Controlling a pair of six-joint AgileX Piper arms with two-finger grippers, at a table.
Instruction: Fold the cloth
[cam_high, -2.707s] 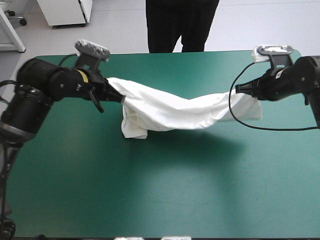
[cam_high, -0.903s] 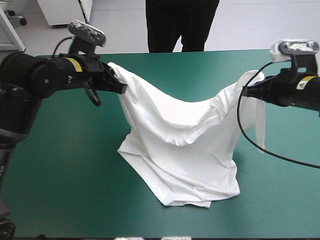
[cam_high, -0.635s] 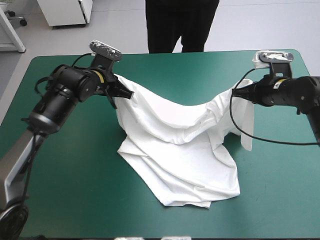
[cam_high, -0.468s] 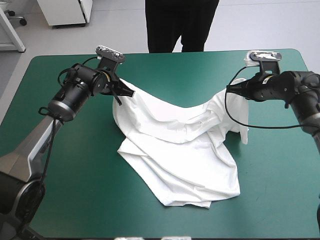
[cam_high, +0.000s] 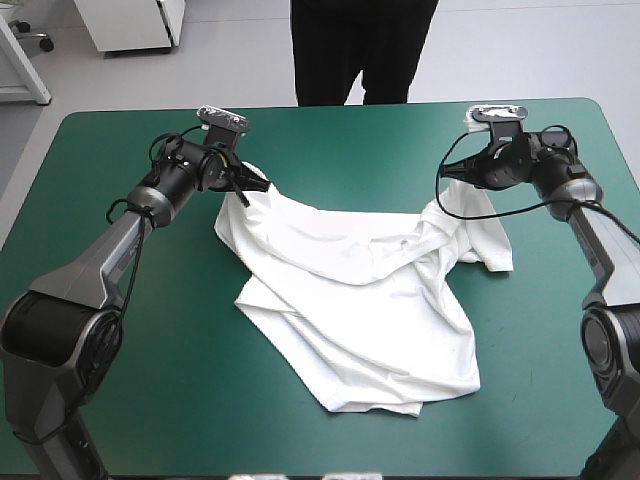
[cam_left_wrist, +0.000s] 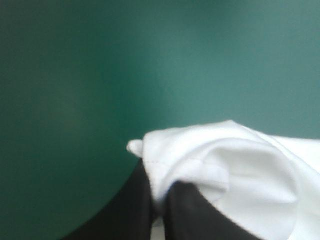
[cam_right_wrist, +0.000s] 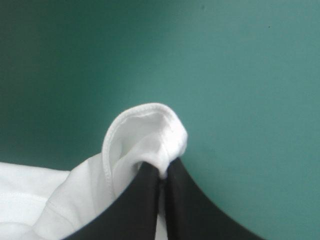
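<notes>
The white T-shirt (cam_high: 350, 300) lies mostly spread on the teal-green cover, its near part nearly flat toward the front edge. My left gripper (cam_high: 252, 185) pinches its far left corner low over the table; in the left wrist view the black fingers (cam_left_wrist: 135, 210) are shut on a hemmed fold of the T-shirt (cam_left_wrist: 200, 155). My right gripper (cam_high: 447, 178) holds the far right corner, with a sleeve lying beside it. The right wrist view shows a looped hem of the T-shirt (cam_right_wrist: 145, 135) bulging out of the shut fingers (cam_right_wrist: 145, 200).
Bare teal-green cover (cam_high: 130, 330) surrounds the shirt on the left, right and far sides. A person's dark legs stand just beyond the far edge, away from the table top.
Both grippers have come down from high above the table toward the far side, still holding the shirt. The hanging cloth has settled onto the cover and its upper edge sags lower between them.
</notes>
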